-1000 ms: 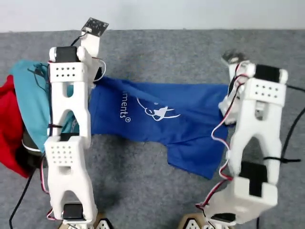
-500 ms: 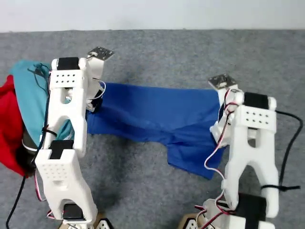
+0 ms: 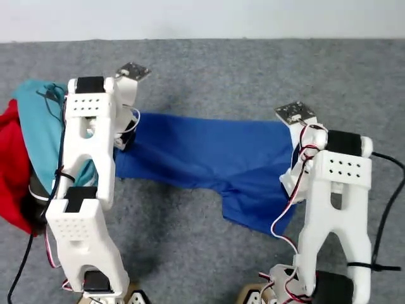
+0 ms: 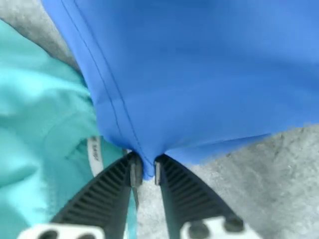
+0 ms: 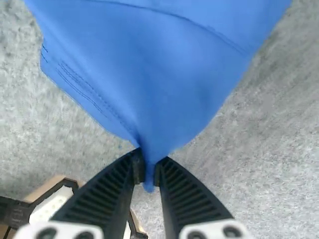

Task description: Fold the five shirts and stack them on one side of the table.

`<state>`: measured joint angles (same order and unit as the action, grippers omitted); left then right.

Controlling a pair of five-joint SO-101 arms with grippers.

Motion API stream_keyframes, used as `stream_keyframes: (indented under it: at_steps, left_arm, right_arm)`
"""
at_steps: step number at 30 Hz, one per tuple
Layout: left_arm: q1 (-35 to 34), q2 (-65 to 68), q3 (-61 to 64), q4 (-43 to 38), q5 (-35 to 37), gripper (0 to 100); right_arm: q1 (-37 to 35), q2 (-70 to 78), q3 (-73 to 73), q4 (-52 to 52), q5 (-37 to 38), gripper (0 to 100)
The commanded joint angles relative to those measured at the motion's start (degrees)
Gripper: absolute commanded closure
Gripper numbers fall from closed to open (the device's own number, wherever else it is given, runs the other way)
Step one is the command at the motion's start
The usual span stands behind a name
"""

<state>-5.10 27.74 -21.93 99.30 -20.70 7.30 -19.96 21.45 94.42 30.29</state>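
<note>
A blue shirt [image 3: 209, 155] lies spread across the middle of the grey table, its plain side up. My left gripper [image 4: 144, 172] is shut on the shirt's left edge [image 4: 164, 84], beside the teal shirt. My right gripper [image 5: 148, 172] is shut on a pinch of the blue fabric [image 5: 149, 84] at the shirt's right edge. In the high view the left arm [image 3: 88, 158] stands over the shirt's left end and the right arm [image 3: 332, 190] over its right end. A sleeve [image 3: 253, 209] hangs toward the front.
A teal shirt [image 3: 38, 126] and a red shirt [image 3: 12, 164] lie piled at the table's left edge, with a dark garment [image 3: 35, 190] under them. The teal shirt [image 4: 40, 124] lies right by the left gripper. Grey carpet [image 3: 221, 69] covers the back of the table.
The far half of the blue shirt has been drawn forward, hiding its white print. Both arms moved toward the front, each keeping hold of the fabric.
</note>
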Motion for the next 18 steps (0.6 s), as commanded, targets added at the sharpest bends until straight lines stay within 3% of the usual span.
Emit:
stream_keyframes:
  at_steps: [1, 18]
  left_arm:
    - [0.70, -6.42, 4.70, 1.23, 0.35, 99]
    - [0.26, -7.12, 11.47, -1.67, 0.35, 98]
  right_arm:
    - [-0.22, -1.71, 1.05, 0.31, 0.88, 98.8]
    - [-0.31, -1.63, 12.57, -7.52, 3.43, 98.4]
